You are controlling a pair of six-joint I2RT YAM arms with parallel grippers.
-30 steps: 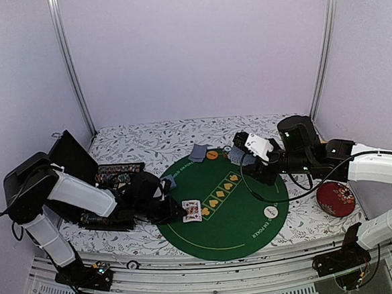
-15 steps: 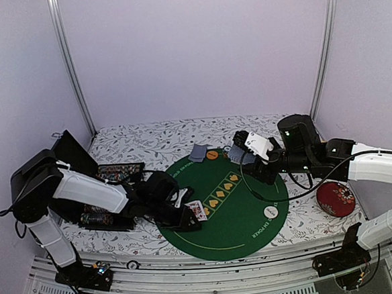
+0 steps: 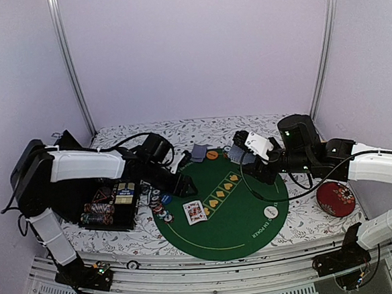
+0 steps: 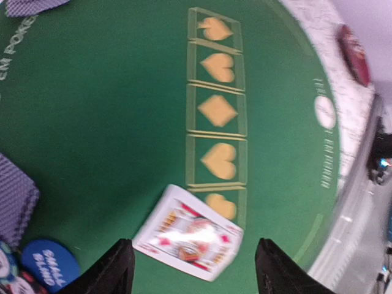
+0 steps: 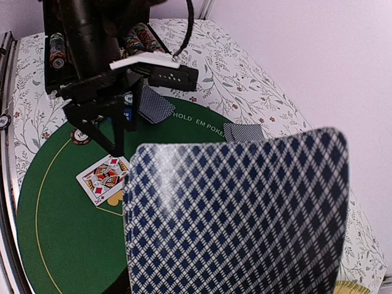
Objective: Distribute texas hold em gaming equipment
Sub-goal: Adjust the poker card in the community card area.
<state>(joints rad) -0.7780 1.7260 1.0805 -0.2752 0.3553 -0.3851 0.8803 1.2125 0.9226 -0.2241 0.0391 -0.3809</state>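
left fingers (image 4: 119, 269) are spreading wide & backing off; face-up court card (image 3: 192, 211) is now lying free on the green mat (image 3: 235, 228), over the near suit box (image 4: 228, 207). right fingers (image 3: 249, 162) are gripping the blue-backed deck (image 5: 236, 214) above mat's far edge. We're counting 1st board card as dealt.

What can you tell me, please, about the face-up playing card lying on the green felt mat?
The white rectangular face-up playing card shows a red-and-yellow court figure with red pips. It looks like thin card, lies flat and askew on the green felt mat, overlapping the end gold suit box; nothing else touches it.
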